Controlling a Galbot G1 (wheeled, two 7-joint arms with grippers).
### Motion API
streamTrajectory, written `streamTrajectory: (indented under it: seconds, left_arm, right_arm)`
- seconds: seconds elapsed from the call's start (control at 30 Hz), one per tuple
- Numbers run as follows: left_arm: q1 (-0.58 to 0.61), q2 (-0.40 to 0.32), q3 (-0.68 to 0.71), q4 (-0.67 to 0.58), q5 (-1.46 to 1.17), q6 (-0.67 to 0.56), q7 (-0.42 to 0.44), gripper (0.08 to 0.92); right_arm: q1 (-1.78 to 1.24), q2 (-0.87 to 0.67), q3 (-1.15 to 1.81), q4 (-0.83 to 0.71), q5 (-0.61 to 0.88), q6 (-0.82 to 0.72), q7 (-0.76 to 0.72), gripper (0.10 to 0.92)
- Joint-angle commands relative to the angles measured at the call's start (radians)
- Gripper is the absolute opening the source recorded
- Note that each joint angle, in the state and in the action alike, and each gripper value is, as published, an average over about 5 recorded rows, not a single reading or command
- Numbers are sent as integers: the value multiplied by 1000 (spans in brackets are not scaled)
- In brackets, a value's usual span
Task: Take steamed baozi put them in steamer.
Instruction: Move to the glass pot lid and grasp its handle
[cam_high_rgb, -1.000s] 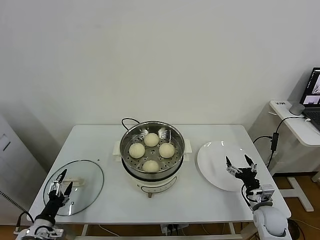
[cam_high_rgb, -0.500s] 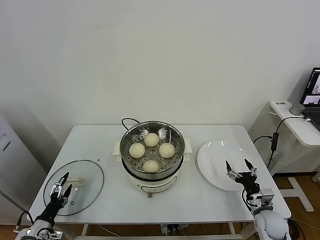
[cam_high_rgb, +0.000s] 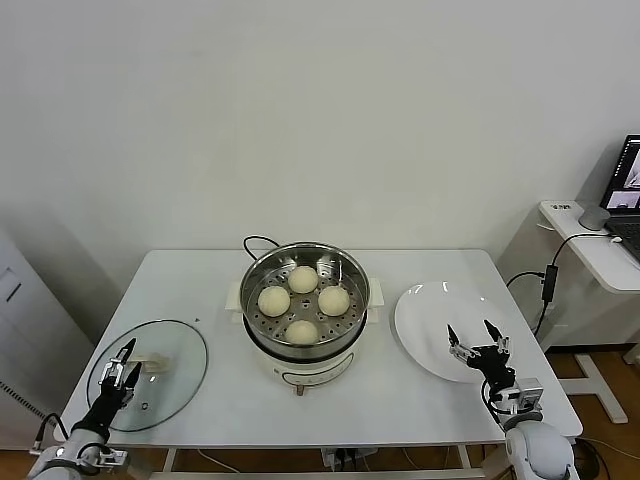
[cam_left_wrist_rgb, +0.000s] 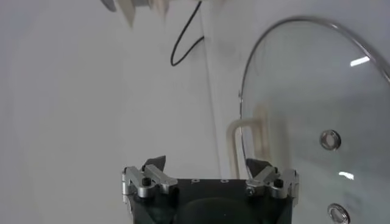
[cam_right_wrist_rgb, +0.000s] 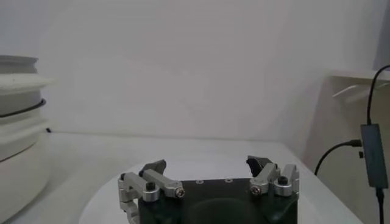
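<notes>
All four buns (cam_high_rgb: 302, 304) sit inside the steamer (cam_high_rgb: 305, 300); both grippers, left (cam_high_rgb: 124, 362) and right (cam_high_rgb: 475, 341), have drawn back from it, jaws spread and empty, so loading appears complete.

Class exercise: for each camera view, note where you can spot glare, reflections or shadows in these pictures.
Head view: soft, even light; the steamer rim shines, and faint shadow lies under its base. Left wrist view: bright streaks of glare on the glass lid; the left gripper sits dark at the edge. Right wrist view: flat light, little shadow on the plate; the right gripper metal glints.
</notes>
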Motion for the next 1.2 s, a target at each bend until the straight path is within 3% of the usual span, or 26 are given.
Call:
streamTrajectory:
  seconds: [0.03, 0.3, 0.6, 0.9, 1.07, 1.2]
  left_arm:
    - [-54, -5, 11, 43, 3, -2, 1, 823]
    - [-72, -19, 18, 50, 7, -2, 2, 780]
    - [-58, -12, 15, 29, -11, -7, 2, 528]
    - [-39, 18, 0, -71, -90, -7, 41, 268]
    - [-33, 61, -4, -173, -203, 44, 109, 133]
    - [-35, 105, 1, -270, -290, 117, 187, 107]
  right_arm:
    - [-1, 1, -2, -3, -3, -1, 0, 823]
    - [-4, 1, 2, 0, -3, -1, -2, 823]
    - [-1, 2, 3, -1, -4, -4, -4, 823]
    - [4, 3, 1, -1, -7, -7, -5, 823]
    - [5, -1, 2, 0, -7, -8, -7, 823]
    - [9, -4, 1, 5, -4, -12, -9, 823]
